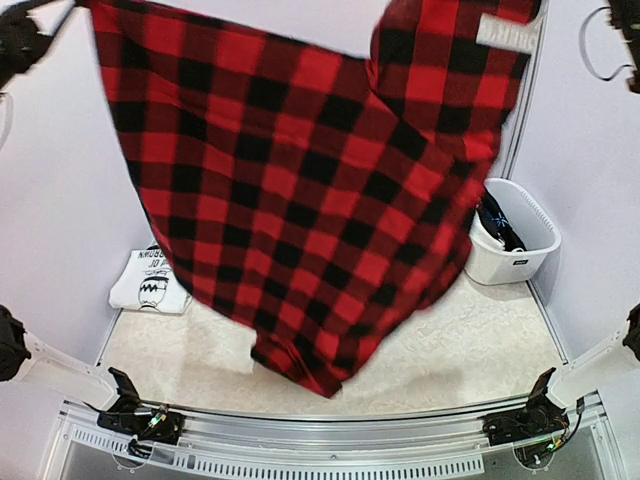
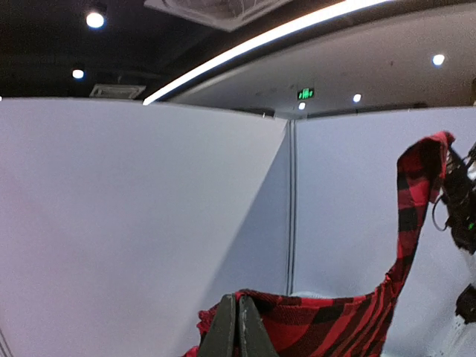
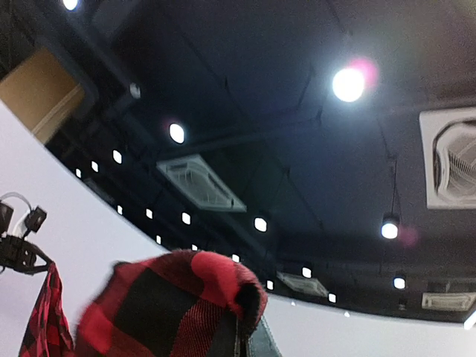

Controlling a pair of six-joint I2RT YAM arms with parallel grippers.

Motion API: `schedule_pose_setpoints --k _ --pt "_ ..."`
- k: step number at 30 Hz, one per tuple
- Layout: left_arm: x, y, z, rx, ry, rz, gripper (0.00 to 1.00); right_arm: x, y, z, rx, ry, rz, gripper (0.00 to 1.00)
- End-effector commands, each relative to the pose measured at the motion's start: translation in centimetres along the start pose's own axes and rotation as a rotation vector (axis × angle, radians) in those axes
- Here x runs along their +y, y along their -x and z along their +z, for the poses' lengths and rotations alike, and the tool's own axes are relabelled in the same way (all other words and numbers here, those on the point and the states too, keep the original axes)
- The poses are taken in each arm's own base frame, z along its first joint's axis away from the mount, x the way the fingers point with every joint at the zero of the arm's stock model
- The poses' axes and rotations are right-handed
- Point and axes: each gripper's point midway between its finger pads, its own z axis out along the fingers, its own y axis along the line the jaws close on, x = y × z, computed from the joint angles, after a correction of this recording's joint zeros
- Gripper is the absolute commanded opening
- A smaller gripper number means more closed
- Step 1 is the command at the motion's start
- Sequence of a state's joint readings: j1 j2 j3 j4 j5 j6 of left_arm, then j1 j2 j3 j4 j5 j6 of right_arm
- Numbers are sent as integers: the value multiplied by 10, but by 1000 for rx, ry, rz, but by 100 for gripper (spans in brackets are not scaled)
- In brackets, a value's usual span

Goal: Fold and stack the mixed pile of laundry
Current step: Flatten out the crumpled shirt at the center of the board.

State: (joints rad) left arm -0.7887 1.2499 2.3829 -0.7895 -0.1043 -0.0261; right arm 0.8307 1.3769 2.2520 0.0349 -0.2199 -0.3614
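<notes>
A large red-black plaid garment [image 1: 300, 180] hangs spread out high above the table and fills most of the top view. A white label [image 1: 508, 32] shows near its upper right corner. My left gripper [image 2: 238, 301] is shut on its top left edge, with plaid cloth [image 2: 327, 320] bunched just behind the fingers. My right gripper [image 3: 249, 327] is shut on the other top corner, where the plaid cloth [image 3: 163, 305] folds over the fingertips. A folded white T-shirt [image 1: 150, 280] with black print lies on the table at the left, partly hidden behind the hanging cloth.
A white plastic tub [image 1: 520, 245] stands at the right of the table with dark clothes [image 1: 495, 225] in it. White partition walls close in the left, back and right. The pale table top [image 1: 460, 340] shows below the garment.
</notes>
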Motion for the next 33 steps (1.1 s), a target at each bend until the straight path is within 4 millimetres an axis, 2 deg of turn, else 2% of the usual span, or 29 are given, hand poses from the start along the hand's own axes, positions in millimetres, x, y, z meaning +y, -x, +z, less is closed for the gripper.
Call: schedule_pose_setpoints --k 1,5,9,13,16,19,21,23,24,26,27,30,32,33 --pt "-9 64 -38 -229 -77 -22 0 -21 112 -35 -296 -25 1 0" --pt "-24 90 -62 -327 -184 -57 0 -23 139 -48 -376 -14 14 0" --pt "-36 109 -82 -403 -278 -91 0 -26 178 -70 -479 -3 14 0" --pt "-43 124 -94 -462 -341 -119 0 -27 200 -86 -530 8 5 0" --pt "-47 129 -94 -488 -369 -140 0 -28 206 -90 -541 3 2 0" --pt "-44 122 -77 -465 -342 -142 0 -35 198 -83 -485 -33 2 0" --pt "-31 103 -52 -401 -238 -122 0 -46 170 -66 -370 -108 -15 0" --pt "-11 74 -23 -297 -92 -92 0 -66 124 -49 -206 -252 -32 0" --pt "0 56 -10 -235 -17 -78 0 -76 103 -46 -125 -323 -49 0" --pt "23 6 18 -89 138 -63 0 -88 49 -40 73 -433 -104 0" --pt "31 -20 30 -17 194 -54 0 -87 11 -34 185 -457 -135 0" --pt "54 -109 55 188 356 -35 0 -83 -93 -37 502 -498 -255 0" --pt "68 -181 66 336 438 -12 0 -71 -199 -51 746 -448 -286 0" --pt "76 -218 70 408 472 -4 0 -75 -235 -62 813 -451 -277 0"
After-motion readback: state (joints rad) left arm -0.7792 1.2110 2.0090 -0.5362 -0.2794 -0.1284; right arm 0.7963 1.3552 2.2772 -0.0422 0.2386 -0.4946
